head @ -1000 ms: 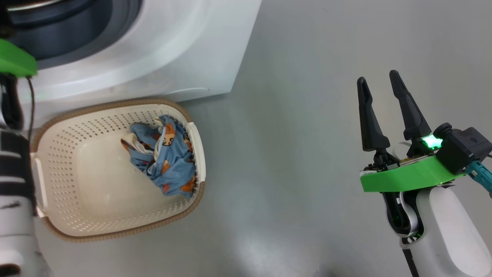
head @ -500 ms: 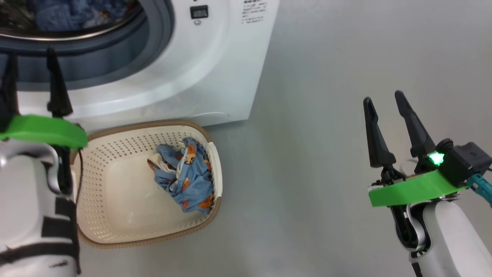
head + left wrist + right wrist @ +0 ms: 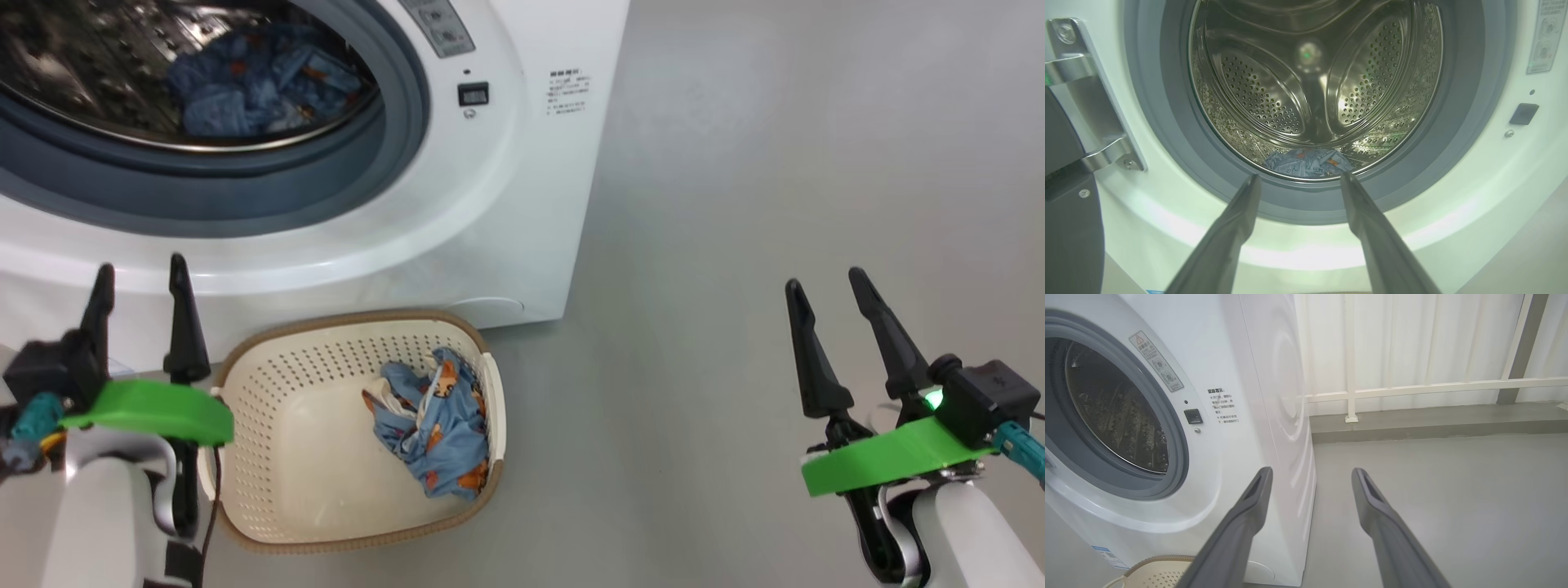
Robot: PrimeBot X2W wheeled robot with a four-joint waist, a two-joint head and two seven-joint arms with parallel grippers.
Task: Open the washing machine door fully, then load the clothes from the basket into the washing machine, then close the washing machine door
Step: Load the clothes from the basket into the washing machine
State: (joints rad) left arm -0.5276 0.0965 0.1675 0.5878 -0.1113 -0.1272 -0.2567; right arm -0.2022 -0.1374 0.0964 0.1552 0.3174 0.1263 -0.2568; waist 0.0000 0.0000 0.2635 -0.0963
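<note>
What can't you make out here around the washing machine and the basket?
- Washing machine door: left wrist view, cut off by the left edge; how far it's open is unclear.
- Clothes in the drum: left wrist view, lower part hidden behind the gasket.
- Label text: head view, too small to read.
- Basket: head view, left rim hidden by the green mount of the left gripper.
</note>
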